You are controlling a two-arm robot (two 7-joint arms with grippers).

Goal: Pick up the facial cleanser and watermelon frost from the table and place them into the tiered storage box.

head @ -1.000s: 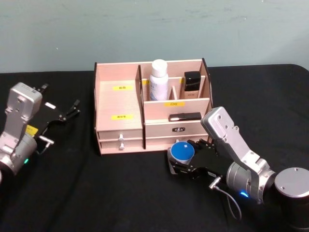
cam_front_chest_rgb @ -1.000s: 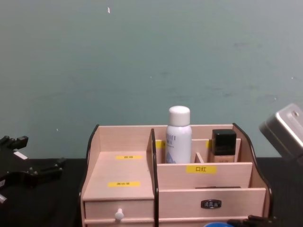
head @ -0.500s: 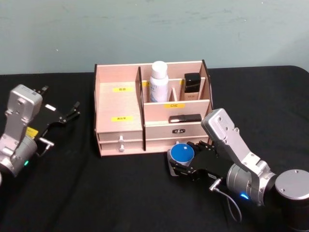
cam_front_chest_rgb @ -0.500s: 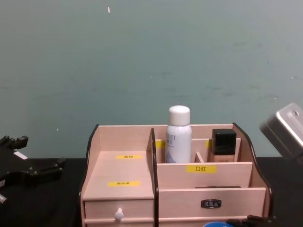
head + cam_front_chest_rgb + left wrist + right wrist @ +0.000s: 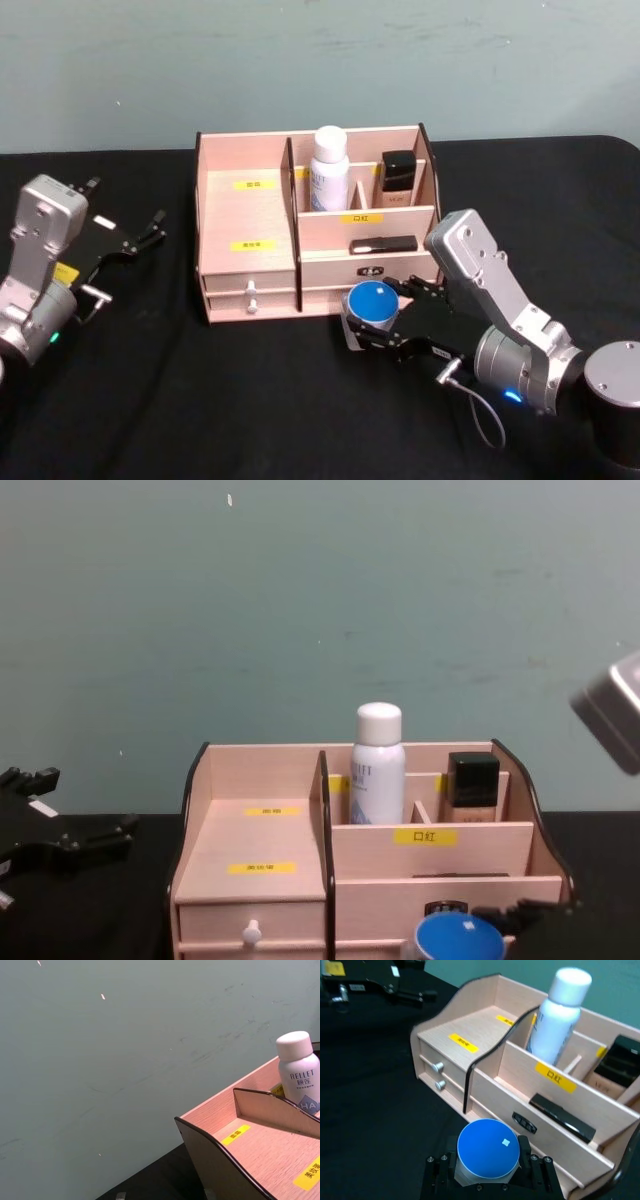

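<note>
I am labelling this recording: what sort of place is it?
Likely a robot test bench, not a home: black-covered table, bare teal wall, and a wooden organiser of toiletries near the right gripper holding a blue-lidded jar.

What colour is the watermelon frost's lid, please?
The watermelon frost lid is blue, clearest in the right wrist view.

Facial cleanser [image 5: 328, 155] in tiered storage box [image 5: 240, 212] rear compartment; watermelon frost [image 5: 372, 303] just before its front
</note>
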